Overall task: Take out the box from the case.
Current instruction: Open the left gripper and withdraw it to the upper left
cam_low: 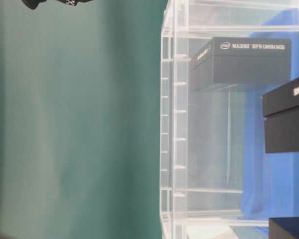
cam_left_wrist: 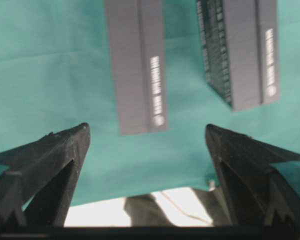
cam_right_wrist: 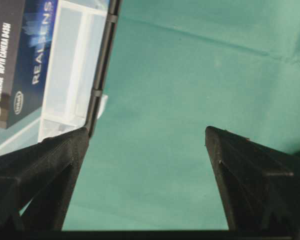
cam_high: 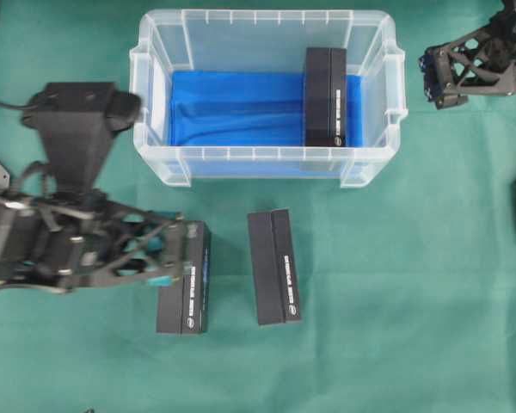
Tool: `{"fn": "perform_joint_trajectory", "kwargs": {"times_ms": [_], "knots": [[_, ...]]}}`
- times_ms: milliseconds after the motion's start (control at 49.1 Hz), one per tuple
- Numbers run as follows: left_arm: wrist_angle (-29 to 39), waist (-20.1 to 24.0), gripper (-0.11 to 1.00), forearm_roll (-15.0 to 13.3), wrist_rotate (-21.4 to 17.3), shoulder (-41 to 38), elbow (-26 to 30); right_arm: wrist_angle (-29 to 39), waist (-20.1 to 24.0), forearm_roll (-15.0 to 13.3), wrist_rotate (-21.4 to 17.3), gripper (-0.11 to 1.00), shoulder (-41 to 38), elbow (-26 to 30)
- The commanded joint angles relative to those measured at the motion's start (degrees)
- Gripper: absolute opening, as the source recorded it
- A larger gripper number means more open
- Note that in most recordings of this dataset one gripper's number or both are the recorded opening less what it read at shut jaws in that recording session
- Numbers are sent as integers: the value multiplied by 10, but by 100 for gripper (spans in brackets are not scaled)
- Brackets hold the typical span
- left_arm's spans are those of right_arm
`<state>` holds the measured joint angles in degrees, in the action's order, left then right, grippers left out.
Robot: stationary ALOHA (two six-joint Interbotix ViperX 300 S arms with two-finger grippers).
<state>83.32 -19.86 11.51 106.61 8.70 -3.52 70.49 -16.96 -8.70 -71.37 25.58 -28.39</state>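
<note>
You've got a table covered in green cloth (cam_high: 413, 301), lightly wrinkled. Sitting directly on it: the case (cam_high: 267, 163), a clear plastic tub at the far middle, and two dark boxes lying flat on the near side. Left box (cam_high: 187, 292) is partly under the arm in the overhead view; middle box (cam_high: 273, 267) is just beside it, not touching, both apart from the case's front wall.

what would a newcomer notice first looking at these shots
The clear case with its blue cloth sits at the top, one black box at its right end. Two matching boxes lie on the green table in front, the left gripper open over one.
</note>
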Motion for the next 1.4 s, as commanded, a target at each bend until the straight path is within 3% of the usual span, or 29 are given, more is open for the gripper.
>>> {"fn": "perform_joint_trajectory", "kwargs": {"times_ms": [0,346,570,814,936,1201,1384], "knots": [[3,-11,96,1,-1,45,-23,3,2,0,-1,93,7,6],[10,-18,96,0,16,149,-126,11,2,0,-4,93,8,7],[11,23,96,0,-3,188,-157,13,2,0,-4,93,8,7],[22,114,96,0,-94,214,-175,14,2,0,-7,93,8,9],[25,180,96,-2,-167,216,-176,14,2,0,-17,94,7,8],[28,323,96,-32,-301,214,-177,14,2,0,-21,93,8,9],[28,388,96,-35,-367,212,-177,14,2,0,-22,93,7,9]]}}
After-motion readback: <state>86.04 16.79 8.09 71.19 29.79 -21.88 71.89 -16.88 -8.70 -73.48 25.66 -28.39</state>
